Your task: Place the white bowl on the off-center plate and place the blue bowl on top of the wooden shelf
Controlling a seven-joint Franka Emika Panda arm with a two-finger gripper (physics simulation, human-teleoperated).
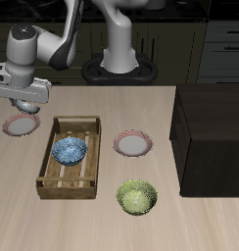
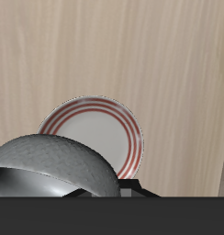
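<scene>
My gripper (image 1: 27, 102) hangs just above the off-center plate (image 1: 18, 125), a red-rimmed plate near the table's side edge. It is shut on the rim of the white bowl (image 2: 50, 167). In the wrist view the bowl hangs partly over that plate (image 2: 95, 128) without resting on it. The blue bowl (image 1: 69, 150) lies inside a light slatted crate (image 1: 45, 175). Across the table stands the wooden shelf (image 1: 212, 132), dark and boxy, with nothing on its flat top.
A second red-rimmed plate (image 1: 132, 145) lies mid-table between the crate and the shelf. A yellow-green patterned bowl (image 1: 138, 197) sits nearer the front edge. The robot's base (image 1: 119, 67) is at the back.
</scene>
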